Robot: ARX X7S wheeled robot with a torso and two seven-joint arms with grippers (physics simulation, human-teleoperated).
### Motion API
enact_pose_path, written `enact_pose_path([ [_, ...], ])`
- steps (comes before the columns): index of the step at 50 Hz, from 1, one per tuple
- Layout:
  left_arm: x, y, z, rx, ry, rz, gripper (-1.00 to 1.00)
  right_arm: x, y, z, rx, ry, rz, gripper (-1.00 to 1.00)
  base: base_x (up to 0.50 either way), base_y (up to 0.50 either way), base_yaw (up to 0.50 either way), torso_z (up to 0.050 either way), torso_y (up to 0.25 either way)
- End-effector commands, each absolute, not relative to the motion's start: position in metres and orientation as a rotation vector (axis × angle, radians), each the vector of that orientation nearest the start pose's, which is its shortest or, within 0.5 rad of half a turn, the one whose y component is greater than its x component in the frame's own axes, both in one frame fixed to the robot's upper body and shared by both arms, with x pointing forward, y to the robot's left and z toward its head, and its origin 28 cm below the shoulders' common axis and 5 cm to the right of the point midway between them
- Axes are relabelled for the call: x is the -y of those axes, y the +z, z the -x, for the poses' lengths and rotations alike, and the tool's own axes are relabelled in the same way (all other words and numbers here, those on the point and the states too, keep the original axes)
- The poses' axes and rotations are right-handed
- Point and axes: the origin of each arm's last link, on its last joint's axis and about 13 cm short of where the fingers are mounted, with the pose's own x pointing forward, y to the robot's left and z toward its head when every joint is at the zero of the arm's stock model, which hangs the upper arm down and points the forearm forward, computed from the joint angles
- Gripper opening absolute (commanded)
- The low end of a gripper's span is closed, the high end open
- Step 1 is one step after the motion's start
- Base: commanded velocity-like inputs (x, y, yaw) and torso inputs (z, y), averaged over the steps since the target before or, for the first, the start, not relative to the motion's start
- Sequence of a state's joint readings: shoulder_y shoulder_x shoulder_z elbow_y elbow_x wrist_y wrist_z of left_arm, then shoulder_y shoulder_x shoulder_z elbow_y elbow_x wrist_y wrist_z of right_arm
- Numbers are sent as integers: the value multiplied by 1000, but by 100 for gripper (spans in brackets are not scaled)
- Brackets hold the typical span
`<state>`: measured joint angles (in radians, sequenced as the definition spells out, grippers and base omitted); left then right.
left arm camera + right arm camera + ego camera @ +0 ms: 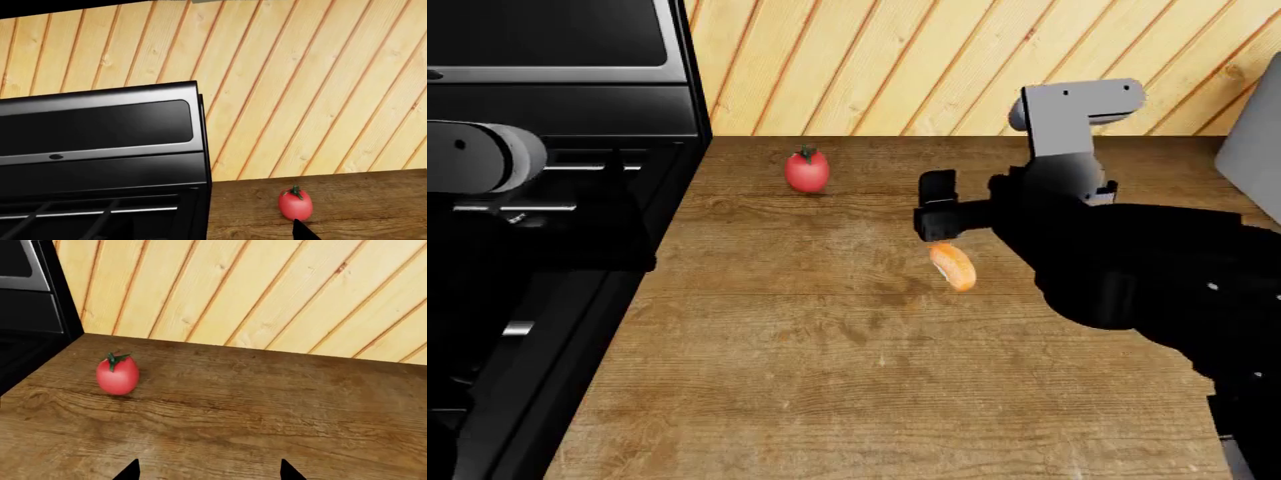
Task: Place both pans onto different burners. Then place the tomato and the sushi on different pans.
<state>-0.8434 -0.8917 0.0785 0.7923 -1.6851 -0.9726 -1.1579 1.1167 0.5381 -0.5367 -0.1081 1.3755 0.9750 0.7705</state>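
No legible text or markings.

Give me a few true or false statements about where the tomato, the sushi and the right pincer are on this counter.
1. The tomato stands on the wooden counter, near the stove. True.
2. The sushi lies in a pan. False: it lies on the bare counter, and no pan is in view.
3. The right pincer is close to the sushi. True.
4. The right pincer is clamped on the tomato. False: the tomato stands apart from it, and the right wrist view shows the tips spread with nothing between them.
5. The tomato and the sushi touch. False: bare counter separates them.
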Motion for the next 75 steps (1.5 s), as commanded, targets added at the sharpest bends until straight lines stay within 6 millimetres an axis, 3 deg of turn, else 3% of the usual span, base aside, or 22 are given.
enact_pose_path([
  [1,-250,278,-179,102,45,-97,100,93,233,-319,-333,161,71,100,0,0,0,0,0],
  [10,-250,275,-184,95,43,-93,100,95,212,-320,-420,133,128,100,0,0,0,0,0],
  [36,-250,268,-183,93,42,-89,100,88,193,-309,-478,176,164,100,0,0,0,0,0],
  [75,-251,263,-185,85,44,-77,100,88,166,-330,-554,154,133,100,0,0,0,0,0],
])
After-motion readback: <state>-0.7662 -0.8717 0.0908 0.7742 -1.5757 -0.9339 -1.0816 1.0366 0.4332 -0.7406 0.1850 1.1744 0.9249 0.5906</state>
